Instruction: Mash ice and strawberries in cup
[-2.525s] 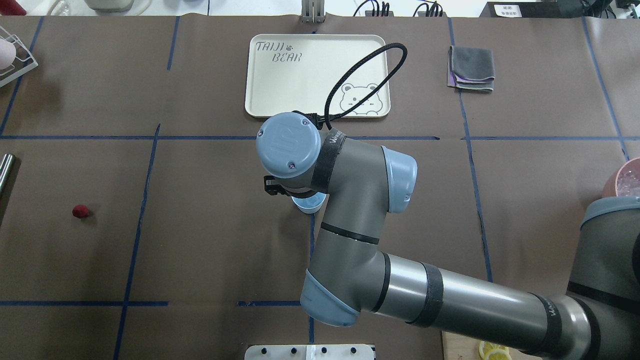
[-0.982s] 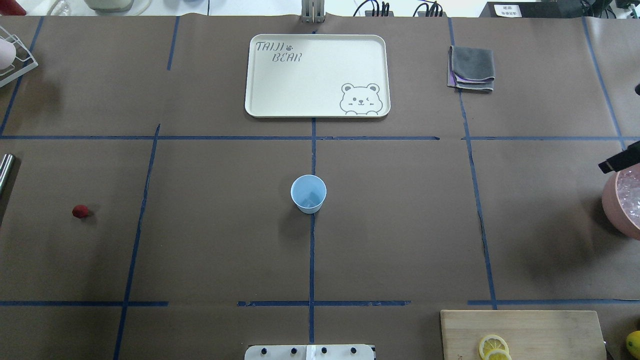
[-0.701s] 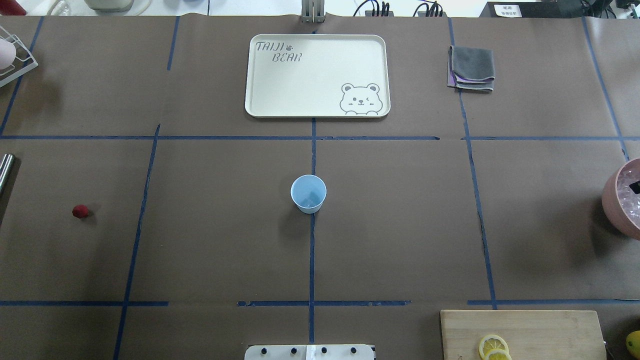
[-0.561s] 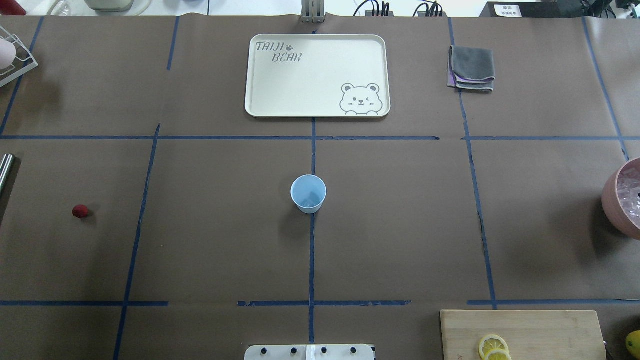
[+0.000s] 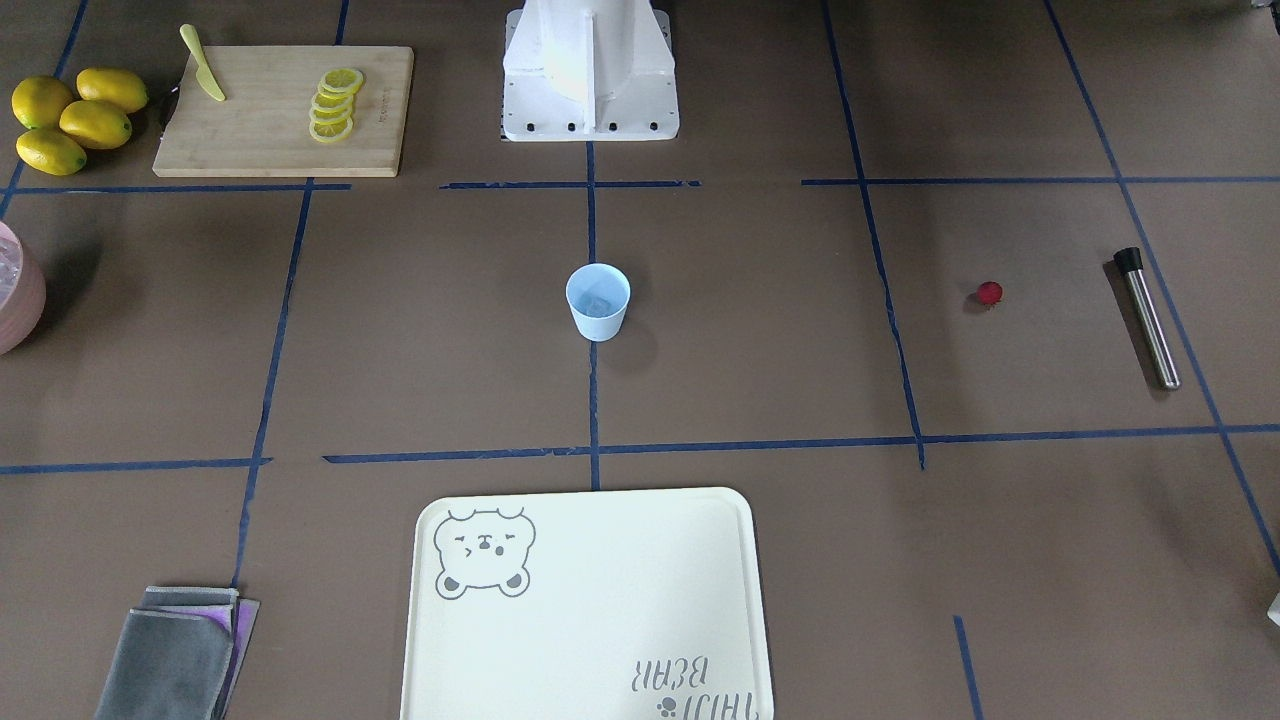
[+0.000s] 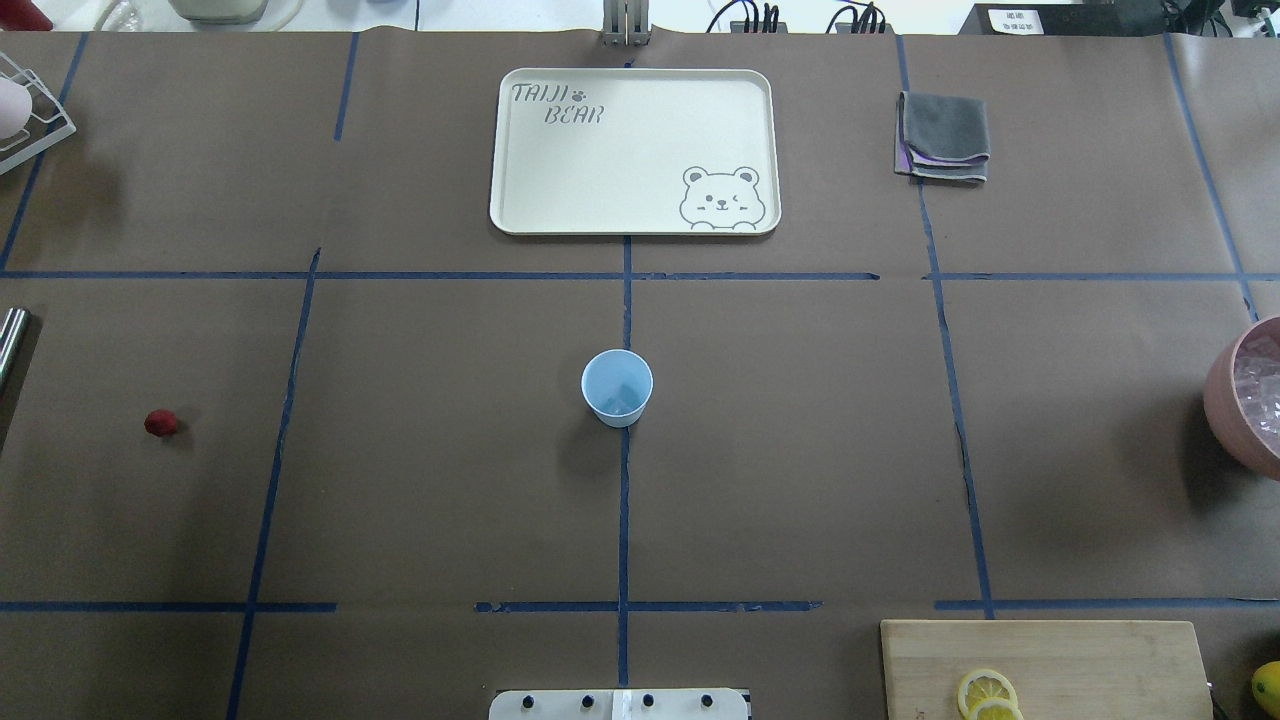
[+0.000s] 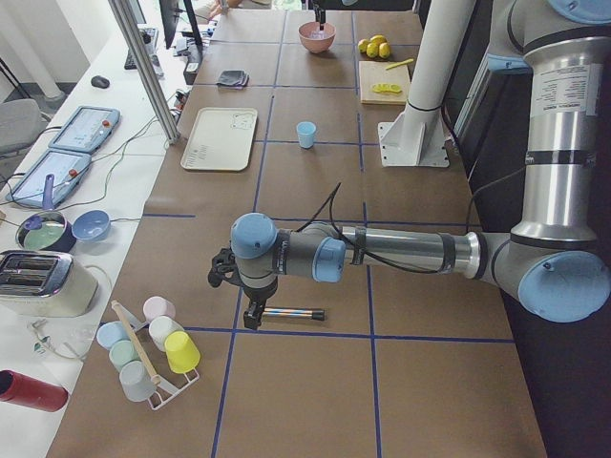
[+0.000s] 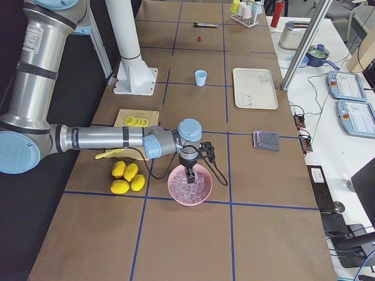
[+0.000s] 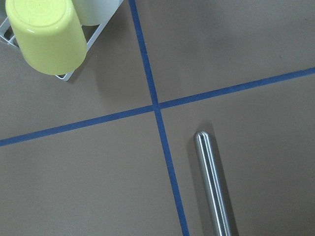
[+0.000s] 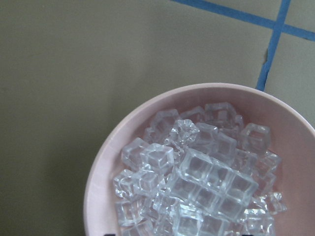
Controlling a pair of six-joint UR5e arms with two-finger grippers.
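1. Brown paper crossed by blue tape lines covers the table [image 6: 800, 450]. On it lie a cream tray [image 6: 600, 160] with a bear drawing, a folded grey cloth [image 6: 942, 135], and a wooden board [image 5: 260, 130] carrying lemon slices [image 5: 333, 103].
2. The cup [image 6: 617, 388] stands upright at the table's centre, on a tape line and well apart from everything else. A pale cube-like shape shows at its bottom.
3. The strawberry [image 6: 160, 423] lies on the paper far to the robot's left of the cup, near a steel rod [image 5: 1148, 320] with a black cap.
4. The ice [image 10: 197, 182] is heaped in a pink bowl [image 10: 275, 113] at the table's right end, near four whole lemons [image 5: 75, 118].
5. The left gripper [image 7: 250, 320] points down beside the rod's bare end. Whether it is clenched or released cannot be told.
6. The right gripper [image 8: 190, 177] points down into the bowl, over the ice. It is open; contact with the ice cannot be told.
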